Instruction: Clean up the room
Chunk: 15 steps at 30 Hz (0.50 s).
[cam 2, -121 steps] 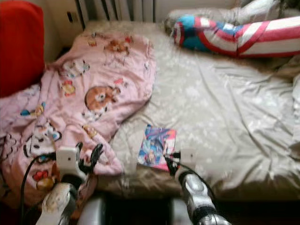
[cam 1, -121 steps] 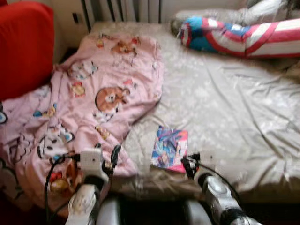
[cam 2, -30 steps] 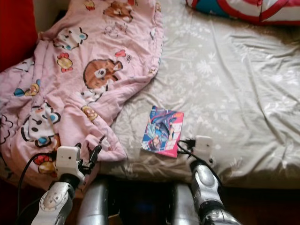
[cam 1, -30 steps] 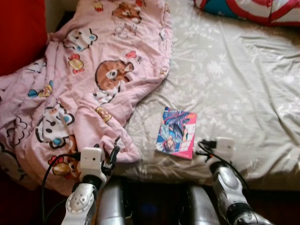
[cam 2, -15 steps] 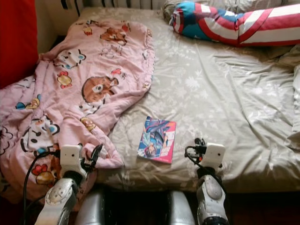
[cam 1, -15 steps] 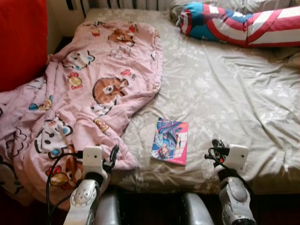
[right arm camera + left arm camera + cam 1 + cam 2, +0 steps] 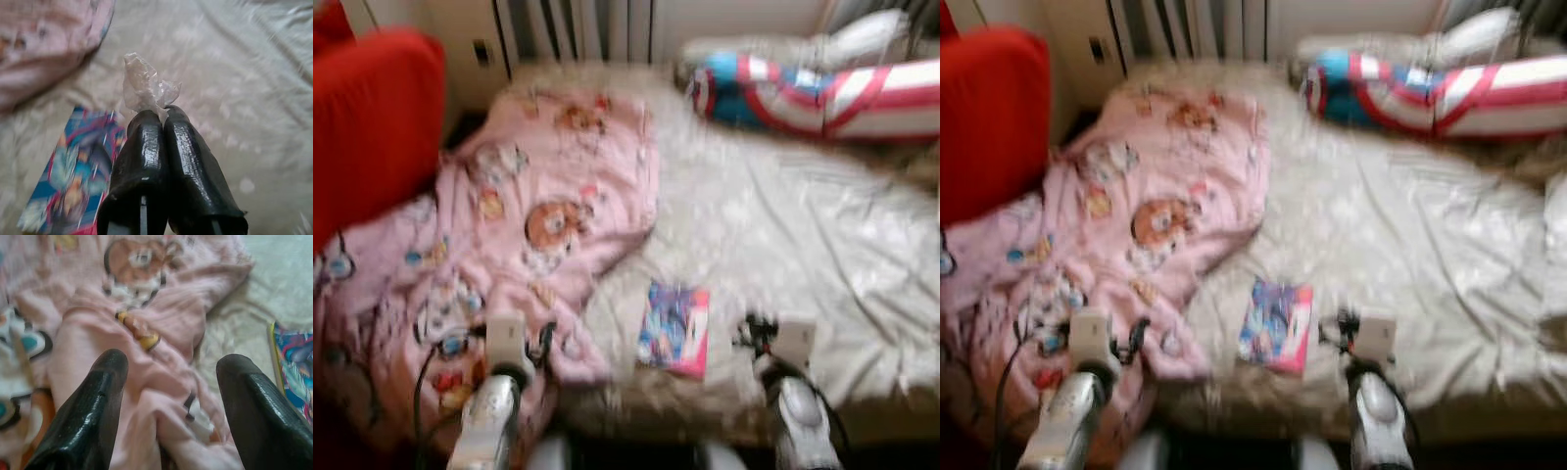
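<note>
Crinkled clear plastic wrapper [image 7: 145,88] is pinched at the tips of the right gripper [image 7: 159,117], jaws closed on it. That gripper hovers over the bed sheet [image 7: 803,245] near the bed's front edge, at about 5 o'clock in the head views (blurred).

Comic book [image 7: 674,329] lies flat on the sheet just beside the right gripper, at its 9 o'clock, long axis running roughly 12-to-6, slightly tilted. Right arm is nearer to it but already loaded.

Left gripper [image 7: 171,377] has jaws wide, nothing between them, poised over the crumpled pink blanket [image 7: 529,225]; the book sits at its 3 o'clock, past the blanket's fold.

Judgement: book pickup suits the left arm. Open sheet lies toward 12 and 2 o'clock; striped pillow [image 7: 822,83] is well apart at the headboard end.
</note>
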{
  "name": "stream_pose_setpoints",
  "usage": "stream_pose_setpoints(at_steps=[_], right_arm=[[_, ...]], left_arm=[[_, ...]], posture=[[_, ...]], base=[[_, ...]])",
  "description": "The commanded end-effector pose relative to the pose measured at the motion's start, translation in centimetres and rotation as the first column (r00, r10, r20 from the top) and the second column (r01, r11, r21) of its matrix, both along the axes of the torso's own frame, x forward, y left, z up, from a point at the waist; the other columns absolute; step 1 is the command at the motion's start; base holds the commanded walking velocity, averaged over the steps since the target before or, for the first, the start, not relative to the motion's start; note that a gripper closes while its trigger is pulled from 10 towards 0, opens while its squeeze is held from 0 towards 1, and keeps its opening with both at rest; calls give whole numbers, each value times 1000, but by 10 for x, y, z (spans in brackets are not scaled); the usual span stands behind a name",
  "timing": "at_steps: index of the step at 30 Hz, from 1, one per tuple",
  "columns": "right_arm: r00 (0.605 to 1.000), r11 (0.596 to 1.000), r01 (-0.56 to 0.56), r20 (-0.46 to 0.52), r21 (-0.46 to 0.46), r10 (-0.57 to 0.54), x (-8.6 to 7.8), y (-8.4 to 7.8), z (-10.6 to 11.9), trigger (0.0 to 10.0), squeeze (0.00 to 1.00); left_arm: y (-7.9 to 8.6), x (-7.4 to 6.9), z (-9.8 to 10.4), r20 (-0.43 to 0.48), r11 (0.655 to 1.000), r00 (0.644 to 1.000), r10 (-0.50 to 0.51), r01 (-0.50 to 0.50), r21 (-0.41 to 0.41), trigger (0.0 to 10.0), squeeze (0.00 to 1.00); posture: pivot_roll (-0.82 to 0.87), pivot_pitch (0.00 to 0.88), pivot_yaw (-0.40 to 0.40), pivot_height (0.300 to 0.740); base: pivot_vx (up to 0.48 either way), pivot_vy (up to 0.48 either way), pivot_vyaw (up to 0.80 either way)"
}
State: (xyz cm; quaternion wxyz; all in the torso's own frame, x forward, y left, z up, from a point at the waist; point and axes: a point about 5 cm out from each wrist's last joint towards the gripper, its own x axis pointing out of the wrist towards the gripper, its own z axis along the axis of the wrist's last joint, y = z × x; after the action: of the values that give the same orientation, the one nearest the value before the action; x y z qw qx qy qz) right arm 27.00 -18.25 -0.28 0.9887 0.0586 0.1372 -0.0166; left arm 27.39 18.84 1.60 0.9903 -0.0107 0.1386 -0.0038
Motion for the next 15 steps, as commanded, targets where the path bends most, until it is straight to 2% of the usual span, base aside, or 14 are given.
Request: stream_pose_setpoints(at_steps=[1,3,5,6,7,8,9,11,12,14,15], right_arm=[[997,1000,-4,-83,-18,2,-11,-3,-13,10000,0],[988,999,-14,-156,-31,9,-18,-4,-23,10000,0],[984,999,-19,-178,-33,13,-21,-4,-26,10000,0],[967,1000,19,-254,-14,-22,-29,-9,-36,10000,0],[967,1000,19,-254,-14,-22,-29,-9,-36,10000,0],[947,997,75,-315,2,-71,-38,-15,-44,10000,0],[937,996,85,-340,0,-80,-43,-17,-47,10000,0],[927,997,70,-368,-18,-72,-48,-16,-52,10000,0],[912,997,69,-402,-29,-75,-54,-17,-56,10000,0],[907,997,70,-414,-33,-77,-56,-17,-58,10000,0],[892,997,72,-444,-40,-82,-62,-17,-62,10000,0]], left_arm=[[4,-7,-14,-77,1000,997,7,-6,12,10000,0],[6,-11,-24,-137,1000,991,0,4,29,10000,0],[7,-13,-27,-161,999,987,-2,8,34,10000,0],[8,-19,-38,-224,999,975,3,6,38,10000,0],[8,-19,-38,-224,999,975,3,6,38,10000,0],[9,-26,-47,-286,999,958,12,1,45,10000,0],[9,-30,-53,-323,999,946,15,1,48,10000,0],[11,-36,-59,-358,999,933,22,-5,48,10000,0],[14,-43,-65,-402,999,915,42,-25,47,10000,0],[15,-46,-67,-416,998,908,49,-33,46,10000,0],[18,-50,-70,-440,998,896,65,-52,41,10000,0]], posture=[[-36,34,-40,740],[-32,23,-37,740],[-33,22,-37,740],[-26,14,-39,740],[-26,14,-39,740],[-8,6,-36,740],[-9,5,-34,740],[-21,0,-27,740],[-36,0,-21,740],[-39,0,-19,740],[-45,0,-15,740]], base=[[0,0,0],[0,0,0],[0,0,0],[0,0,0],[0,0,0],[0,0,0],[0,0,0],[0,0,0],[0,0,0],[0,0,0],[0,0,0]])
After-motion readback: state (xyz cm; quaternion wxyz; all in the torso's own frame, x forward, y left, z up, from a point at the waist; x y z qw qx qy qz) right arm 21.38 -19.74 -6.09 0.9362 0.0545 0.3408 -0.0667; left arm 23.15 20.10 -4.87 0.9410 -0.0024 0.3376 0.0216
